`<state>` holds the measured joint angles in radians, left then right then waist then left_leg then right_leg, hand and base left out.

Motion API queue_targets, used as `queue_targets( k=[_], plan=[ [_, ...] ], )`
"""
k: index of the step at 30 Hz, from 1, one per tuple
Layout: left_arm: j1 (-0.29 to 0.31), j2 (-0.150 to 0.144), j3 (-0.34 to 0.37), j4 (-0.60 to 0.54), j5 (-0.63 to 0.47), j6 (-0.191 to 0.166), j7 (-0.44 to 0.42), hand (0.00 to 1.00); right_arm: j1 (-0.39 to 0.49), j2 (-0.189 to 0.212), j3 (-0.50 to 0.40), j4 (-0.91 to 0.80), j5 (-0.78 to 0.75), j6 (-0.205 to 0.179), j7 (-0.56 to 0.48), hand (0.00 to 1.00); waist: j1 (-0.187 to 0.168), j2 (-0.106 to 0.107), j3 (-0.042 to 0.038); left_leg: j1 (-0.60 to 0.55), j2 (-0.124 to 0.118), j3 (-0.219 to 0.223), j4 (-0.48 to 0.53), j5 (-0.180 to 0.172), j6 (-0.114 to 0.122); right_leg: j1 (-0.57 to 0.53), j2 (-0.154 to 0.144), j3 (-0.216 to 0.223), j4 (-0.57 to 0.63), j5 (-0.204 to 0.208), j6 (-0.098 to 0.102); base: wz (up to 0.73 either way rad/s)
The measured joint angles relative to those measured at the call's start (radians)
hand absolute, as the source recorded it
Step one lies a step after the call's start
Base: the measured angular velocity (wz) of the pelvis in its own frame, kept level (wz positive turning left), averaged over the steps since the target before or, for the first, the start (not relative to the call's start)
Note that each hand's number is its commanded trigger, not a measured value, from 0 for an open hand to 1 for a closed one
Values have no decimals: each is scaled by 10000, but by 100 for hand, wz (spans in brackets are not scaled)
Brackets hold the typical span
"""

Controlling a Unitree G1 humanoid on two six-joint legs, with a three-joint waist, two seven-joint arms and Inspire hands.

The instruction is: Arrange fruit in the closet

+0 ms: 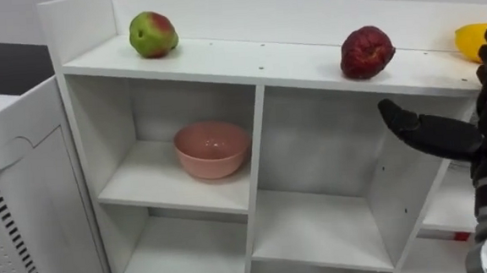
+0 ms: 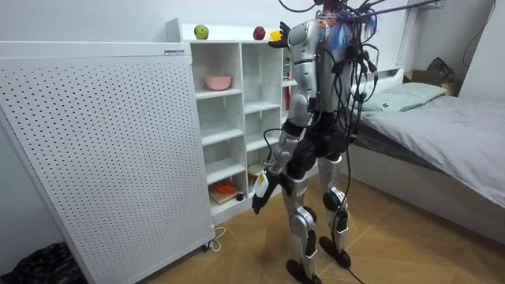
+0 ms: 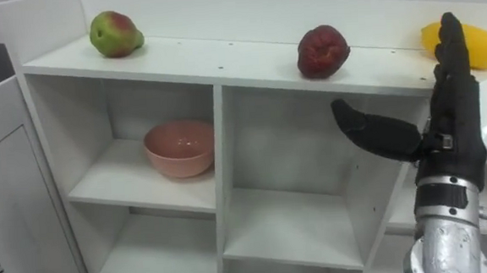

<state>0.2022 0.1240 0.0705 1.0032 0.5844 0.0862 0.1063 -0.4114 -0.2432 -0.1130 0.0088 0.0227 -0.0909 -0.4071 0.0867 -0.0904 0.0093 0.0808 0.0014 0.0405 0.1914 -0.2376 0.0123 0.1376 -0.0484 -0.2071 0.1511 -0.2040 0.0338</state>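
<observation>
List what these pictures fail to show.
Yellow fruit: partly behind the right robot hand in the right eye view, cut by the edge in the left eye view.
Left robot hand: too small in the room view to read.
Orange thing low in the closet: room view, too small to identify.

A pink bowl (image 1: 212, 148) sits upright, mouth up, just right of a tall white perforated panel (image 2: 102, 150). At the room's far right, a bed (image 2: 450, 134) with grey bedding carries a pale pillow (image 2: 406, 96). A dark bundle (image 2: 39, 264) lies on the wooden floor (image 2: 410, 244), near left.
</observation>
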Motion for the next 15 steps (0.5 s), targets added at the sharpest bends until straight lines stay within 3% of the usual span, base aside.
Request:
queue_targets(
  k=[5,9,15],
  plan=[
    [53,61,1,81,-1,7,-5,0,-740,-54,60,611,2,78,46,0,6,-33,-22,7,-4,-42,46,0,0,32,-2,14,-2,0,0,1],
    [83,68,4,139,-7,9,-16,0,-797,-135,75,745,4,77,137,0,60,-34,-21,8,-3,-57,47,5,-6,31,0,7,-3,-1,0,0],
    [25,100,21,134,5,7,-135,0,-894,-708,122,1016,202,153,578,0,224,-68,-27,1,2,-46,36,13,-16,4,2,29,-2,-1,-1,0]
  ],
)
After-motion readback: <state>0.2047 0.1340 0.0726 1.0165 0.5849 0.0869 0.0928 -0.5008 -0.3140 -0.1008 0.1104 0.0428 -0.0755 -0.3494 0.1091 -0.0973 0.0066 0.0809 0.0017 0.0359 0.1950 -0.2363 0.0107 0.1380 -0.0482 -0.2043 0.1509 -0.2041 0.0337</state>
